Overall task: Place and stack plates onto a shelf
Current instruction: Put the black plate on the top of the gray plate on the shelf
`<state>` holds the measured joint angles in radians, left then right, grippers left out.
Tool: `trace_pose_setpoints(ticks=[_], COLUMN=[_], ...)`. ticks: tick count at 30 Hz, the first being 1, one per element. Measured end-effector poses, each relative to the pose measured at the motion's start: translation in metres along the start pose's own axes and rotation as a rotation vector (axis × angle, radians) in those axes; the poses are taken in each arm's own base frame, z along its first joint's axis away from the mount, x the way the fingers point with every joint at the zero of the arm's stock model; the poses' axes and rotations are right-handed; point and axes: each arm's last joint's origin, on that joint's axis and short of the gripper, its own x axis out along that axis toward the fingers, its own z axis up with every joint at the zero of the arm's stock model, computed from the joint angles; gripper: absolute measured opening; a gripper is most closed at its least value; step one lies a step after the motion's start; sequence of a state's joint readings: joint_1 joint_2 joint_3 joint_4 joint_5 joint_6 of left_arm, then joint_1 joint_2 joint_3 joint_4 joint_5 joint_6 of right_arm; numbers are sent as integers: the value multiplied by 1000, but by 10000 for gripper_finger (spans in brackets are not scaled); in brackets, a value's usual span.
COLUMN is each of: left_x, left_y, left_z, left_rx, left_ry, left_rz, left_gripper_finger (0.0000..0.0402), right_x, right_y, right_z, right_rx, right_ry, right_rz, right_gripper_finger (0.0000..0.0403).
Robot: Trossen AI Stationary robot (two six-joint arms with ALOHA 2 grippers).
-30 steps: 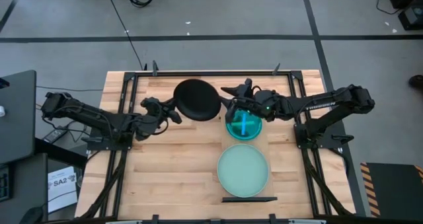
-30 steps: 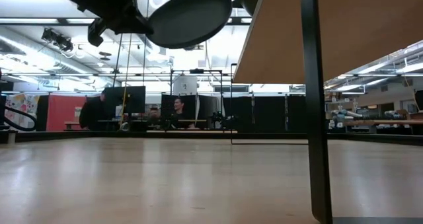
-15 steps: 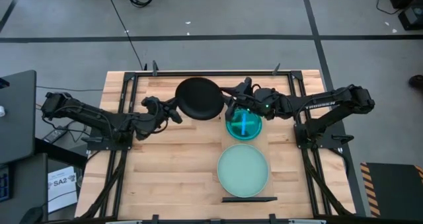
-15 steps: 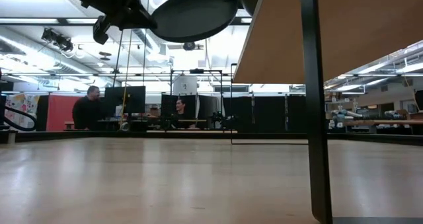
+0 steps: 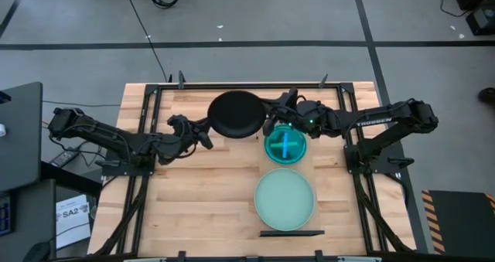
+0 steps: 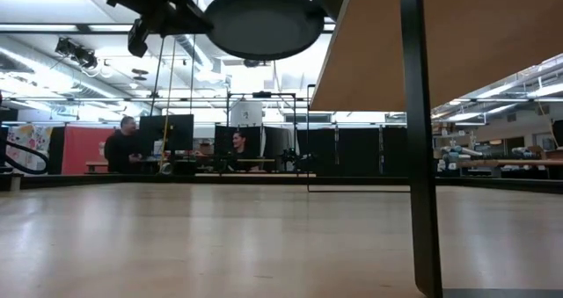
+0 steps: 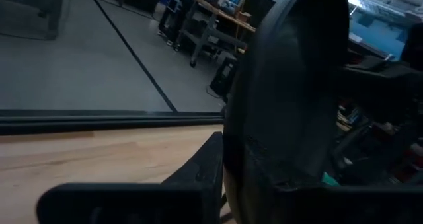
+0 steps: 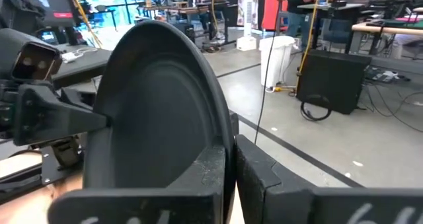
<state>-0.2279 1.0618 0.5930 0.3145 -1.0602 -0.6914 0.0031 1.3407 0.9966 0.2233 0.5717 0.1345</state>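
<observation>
Currently, working left to right in the high view: left gripper (image 5: 203, 131) is at the left rim of the black plate (image 5: 236, 114), fingers clamped on that edge. The left wrist view shows the plate edge-on between its fingers (image 7: 198, 174), so it is gripping. The plate sits above the far-middle part of the wooden tabletop (image 5: 193, 192); the low view shows it lifted clear of the surface, nearly level, held from the left (image 6: 264, 21).

Right gripper (image 5: 277, 117) is at the plate's right rim. In the right wrist view its two fingers (image 8: 205, 168) are pinched on the plate's edge. So both arms hold the same plate, one per side.

Just right of the plate and nearer the front: teal-blue plate (image 5: 285, 146), beneath the right arm's wrist. In front of it, touching or almost touching, the pale mint plate (image 5: 285, 199). Both appear to lie on the raised shelf (image 6: 369, 43), seen from below in the low view with a dark post.

People stand at desks in the room behind.
</observation>
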Motion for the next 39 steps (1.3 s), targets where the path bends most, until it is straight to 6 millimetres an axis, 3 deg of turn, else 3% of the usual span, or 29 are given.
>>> trace_pose_setpoints(ticks=[10, 19, 25, 30, 39], left_x=[0, 0, -1, -2, -2], left_y=[-2, -3, -5, -4, -3], left_z=[-1, -3, -7, -11, -13], left_rx=[-1, 29, 102, 151, 272], left_ry=[48, 119, 200, 253, 275], left_rz=[-60, -135, -237, -274, -307], left_gripper_finger=[90, 138, 141, 142, 142], right_x=[3, -2, -21, -50, -95], right_y=[-6, -30, -53, -69, -78], right_z=[1, 18, 38, 57, 59], right_rx=[-13, -20, 5, 65, 308], right_ry=[-3, -50, -89, -132, 25], right_rz=[-28, -103, -167, -175, 162], right_gripper_finger=[20, 18, 17, 17, 17])
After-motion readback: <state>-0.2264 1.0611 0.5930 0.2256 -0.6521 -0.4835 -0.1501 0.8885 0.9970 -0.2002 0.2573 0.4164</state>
